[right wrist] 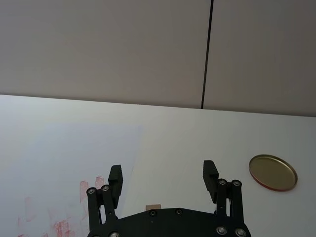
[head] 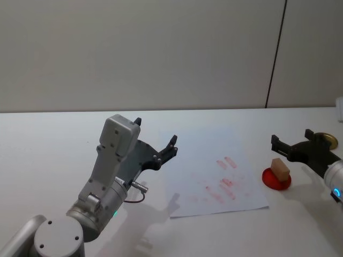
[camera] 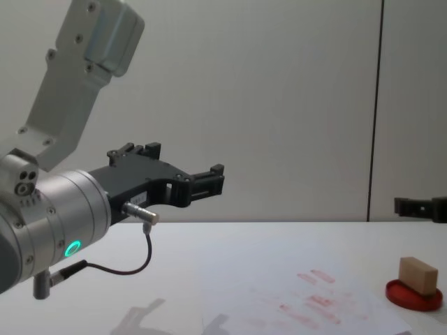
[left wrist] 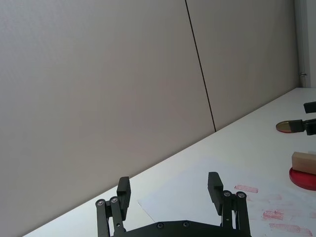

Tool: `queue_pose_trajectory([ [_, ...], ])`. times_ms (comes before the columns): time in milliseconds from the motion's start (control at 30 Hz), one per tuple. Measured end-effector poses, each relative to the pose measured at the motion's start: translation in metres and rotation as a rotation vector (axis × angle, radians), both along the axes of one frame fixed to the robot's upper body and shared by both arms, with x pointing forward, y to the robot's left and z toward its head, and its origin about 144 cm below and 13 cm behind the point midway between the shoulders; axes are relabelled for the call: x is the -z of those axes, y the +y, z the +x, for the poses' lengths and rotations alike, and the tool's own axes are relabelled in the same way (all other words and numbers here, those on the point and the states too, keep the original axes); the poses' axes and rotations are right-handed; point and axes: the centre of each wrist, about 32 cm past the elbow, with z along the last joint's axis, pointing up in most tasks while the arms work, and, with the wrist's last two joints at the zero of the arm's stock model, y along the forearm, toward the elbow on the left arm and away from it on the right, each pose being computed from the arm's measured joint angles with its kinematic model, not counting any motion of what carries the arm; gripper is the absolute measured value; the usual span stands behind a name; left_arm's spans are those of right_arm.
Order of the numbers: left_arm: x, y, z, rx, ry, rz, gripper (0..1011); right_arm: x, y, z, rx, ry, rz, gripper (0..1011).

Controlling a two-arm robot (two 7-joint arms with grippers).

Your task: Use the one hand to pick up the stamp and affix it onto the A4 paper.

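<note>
The stamp, a small tan wooden block, stands on a round red ink pad just right of the A4 paper, a white sheet with several red marks. My right gripper hovers a little beyond and above the stamp, open, with nothing between its fingers. From the side the stamp sits on the ink pad below the right gripper. In the right wrist view the right gripper is open and a sliver of the stamp shows under it. My left gripper hangs open over the paper's left edge.
A gold round lid lies on the white table beyond the right gripper, also the gold lid. The big silver left arm with a green ring fills the near left. A plain wall stands behind the table.
</note>
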Motion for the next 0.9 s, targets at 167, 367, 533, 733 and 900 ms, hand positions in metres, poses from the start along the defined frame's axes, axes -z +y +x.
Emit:
queue_pose_trajectory([
  [167,0.000,0.000,0.000,0.000,0.000,0.000,993,-0.006,0.000,0.009,0.003,0.028,0.002,1001],
  [367,0.000,0.000,0.000,0.000,0.000,0.000,993,-0.012,0.001,0.015,0.005,0.059,0.009,1001],
  [533,0.000,0.000,0.000,0.000,0.000,0.000,993,-0.015,0.001,0.017,0.009,0.082,0.012,1001],
  [733,0.000,0.000,0.000,0.000,0.000,0.000,993,-0.018,0.002,0.019,0.013,0.116,0.012,1001],
  [900,0.000,0.000,0.000,0.000,0.000,0.000,993,-0.019,0.003,0.021,0.012,0.141,0.009,1001],
])
